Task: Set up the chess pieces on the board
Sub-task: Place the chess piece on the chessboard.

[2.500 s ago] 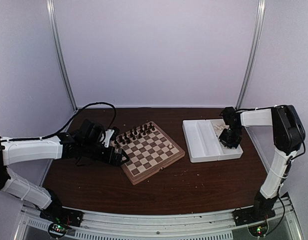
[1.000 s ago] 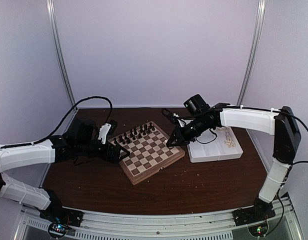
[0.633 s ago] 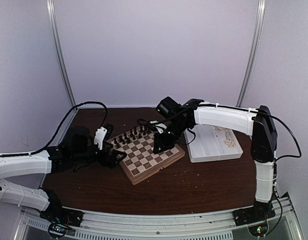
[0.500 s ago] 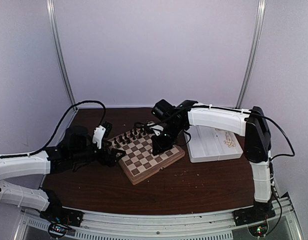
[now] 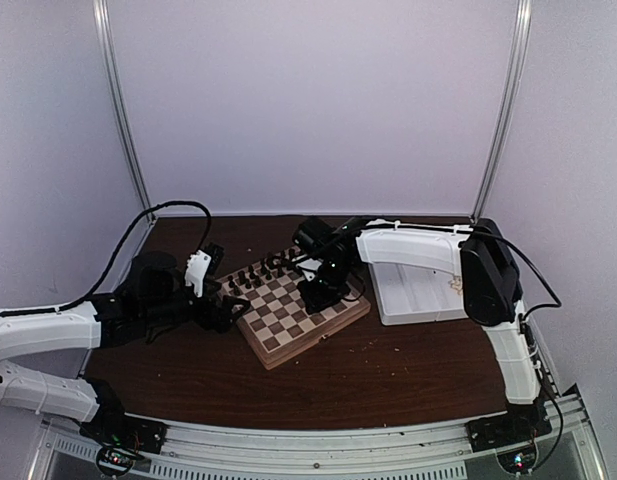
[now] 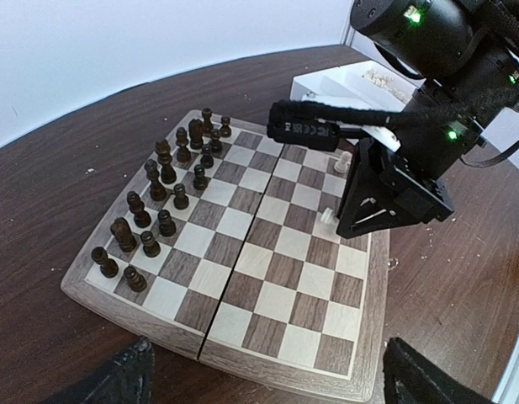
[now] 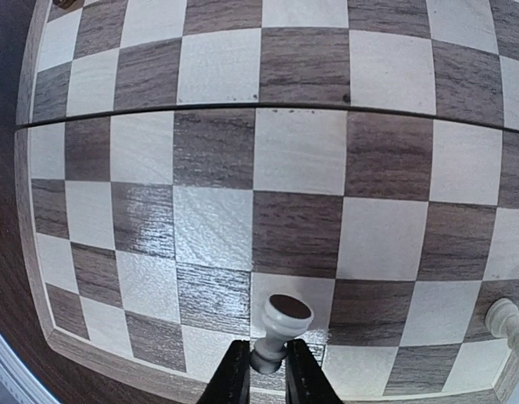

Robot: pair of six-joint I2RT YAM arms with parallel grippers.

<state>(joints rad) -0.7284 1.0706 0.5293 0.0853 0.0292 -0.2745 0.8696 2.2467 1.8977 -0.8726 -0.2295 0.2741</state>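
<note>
Over board (image 7: 215, 225), piece (image 7: 281, 323) inside right pincer (image 7: 267, 360)

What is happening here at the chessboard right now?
The right gripper grips a small cream-white chess piece at a square near the edge of the checkered wooden board. Dark brown pieces stand along the opposite edge, and one more cream piece stands nearby. The left gripper hangs open beside the board.

The board (image 6: 280, 269) shows light and dark brown checks; chess pieces (image 7: 284, 313) are cream and dark brown.
</note>
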